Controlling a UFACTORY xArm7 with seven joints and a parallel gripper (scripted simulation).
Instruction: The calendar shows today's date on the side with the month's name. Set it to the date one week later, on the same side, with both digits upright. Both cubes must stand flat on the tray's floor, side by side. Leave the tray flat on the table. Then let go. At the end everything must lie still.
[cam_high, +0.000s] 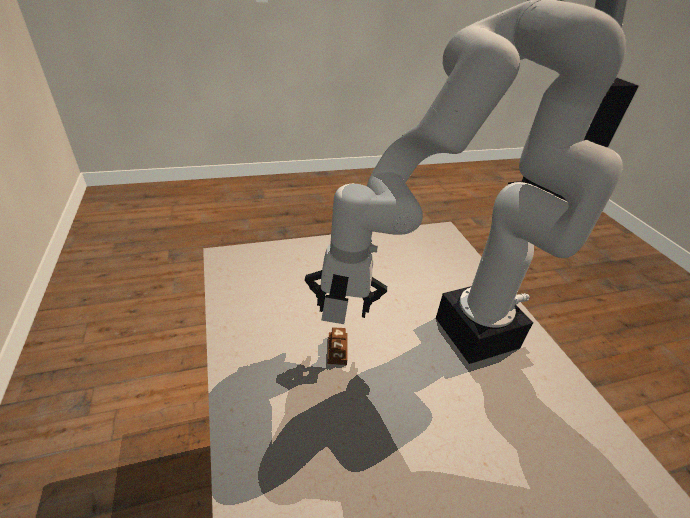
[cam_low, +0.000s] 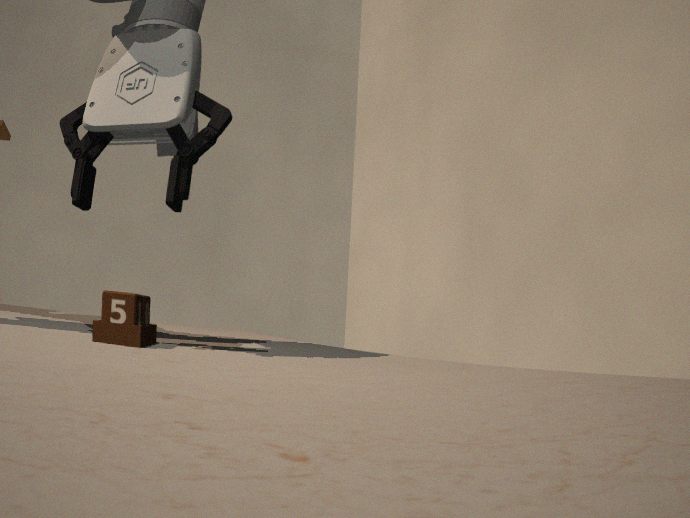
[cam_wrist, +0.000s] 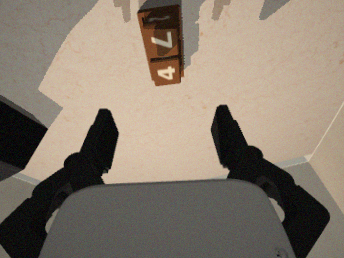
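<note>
The brown tray (cam_high: 336, 362) (cam_low: 119, 334) (cam_wrist: 182, 73) stands flat on the pale surface, with two brown cubes side by side in it. The cube farther from the top camera (cam_high: 338, 332) (cam_low: 118, 312) (cam_wrist: 166, 73) has 4 on top and 5 on its end face in the exterior view. The nearer cube (cam_high: 337, 344) (cam_wrist: 162, 41) has 7 on top and 2 on its end face towards the top camera. The long side faces, with the dates, cannot be read, and no month's name is legible. My gripper (cam_high: 343, 310) (cam_low: 129, 208) (cam_wrist: 164, 119) is open and empty, well above the tray.
The pale surface (cam_high: 267, 301) (cam_low: 390, 434) lies under the tray, and the arm's shadows fall across it. The black base block (cam_high: 482, 334) stands right of the tray in the top view. The grey wrist camera (cam_high: 334, 310) sticks out from the gripper towards the top camera.
</note>
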